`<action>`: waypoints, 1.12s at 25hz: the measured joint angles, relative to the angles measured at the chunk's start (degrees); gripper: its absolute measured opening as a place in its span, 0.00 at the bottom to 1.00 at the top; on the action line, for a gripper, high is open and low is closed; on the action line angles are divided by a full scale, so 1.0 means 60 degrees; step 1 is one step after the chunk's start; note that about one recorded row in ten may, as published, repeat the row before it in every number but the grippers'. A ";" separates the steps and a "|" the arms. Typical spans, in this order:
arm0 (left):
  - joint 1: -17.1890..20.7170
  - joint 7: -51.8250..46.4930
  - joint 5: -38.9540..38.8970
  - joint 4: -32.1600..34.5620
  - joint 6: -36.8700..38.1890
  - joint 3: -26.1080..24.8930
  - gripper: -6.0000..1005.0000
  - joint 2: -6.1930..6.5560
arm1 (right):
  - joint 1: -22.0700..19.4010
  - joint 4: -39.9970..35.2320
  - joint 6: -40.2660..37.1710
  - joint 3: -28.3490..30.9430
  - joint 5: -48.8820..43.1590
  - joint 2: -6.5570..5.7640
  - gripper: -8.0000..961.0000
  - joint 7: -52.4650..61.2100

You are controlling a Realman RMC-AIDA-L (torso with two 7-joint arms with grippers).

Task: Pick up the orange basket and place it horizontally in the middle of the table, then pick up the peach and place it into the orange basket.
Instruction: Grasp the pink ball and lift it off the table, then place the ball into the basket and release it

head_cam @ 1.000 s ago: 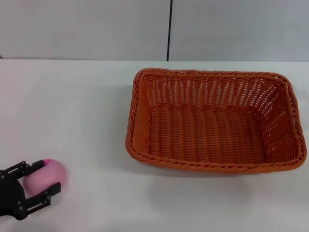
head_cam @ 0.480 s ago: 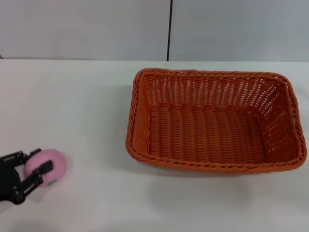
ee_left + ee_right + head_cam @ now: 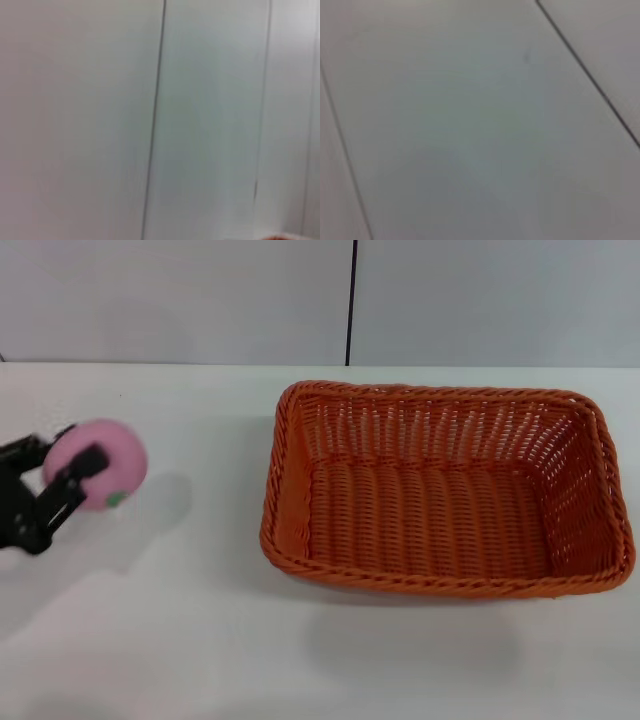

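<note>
While the peach hangs off the tabletop in the left gripper's hold, the scene reads as follows.

Table (image 3: 200, 660): plain white top filling the head view from 3 to 9 o'clock and down to 6; a soft shadow lies on it just beside the lifted fruit, toward 4 o'clock from it.

Wall (image 3: 180, 300): pale panels along 12 o'clock, split by a dark vertical seam; both wrist views show only such pale panels and seams, apart from a thin orange sliver at the edge of the left wrist view.

Orange basket (image 3: 440, 575): large woven wicker, rectangular, with a braided rim and open-weave flared sides. It sits flat on the table, long side running across the view, from the centre toward 3 o'clock. Its inside shows only woven floor.

Peach (image 3: 105, 462): round, pale pink, with a small green spot low on its side. It sits at 9 o'clock in the head view, well apart from the basket and raised above the table, as its separate shadow shows.

Left gripper (image 3: 62, 462): black, entering from the 9 o'clock edge, its two fingers (image 3: 72, 476) pinching the peach from either side.

Right gripper: outside the head view, and its own wrist view shows none of its fingers.
</note>
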 joint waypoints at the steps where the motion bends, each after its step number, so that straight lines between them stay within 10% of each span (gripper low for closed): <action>1: 0.0000 0.0000 0.0000 0.0000 0.0000 0.0000 0.28 0.0000 | -0.0001 0.0134 0.0031 0.0056 0.0002 0.0003 0.64 -0.0102; 22: -0.2586 0.0276 0.0190 -0.4296 0.2628 0.1498 0.15 -0.0112 | 0.0171 0.0657 0.0763 0.0085 -0.0051 0.0045 0.64 -0.0372; 28: -0.2684 0.0164 0.0457 -0.4373 0.2786 0.1513 0.34 -0.0105 | 0.0253 0.0662 0.0894 0.0110 -0.0058 0.0032 0.64 -0.0375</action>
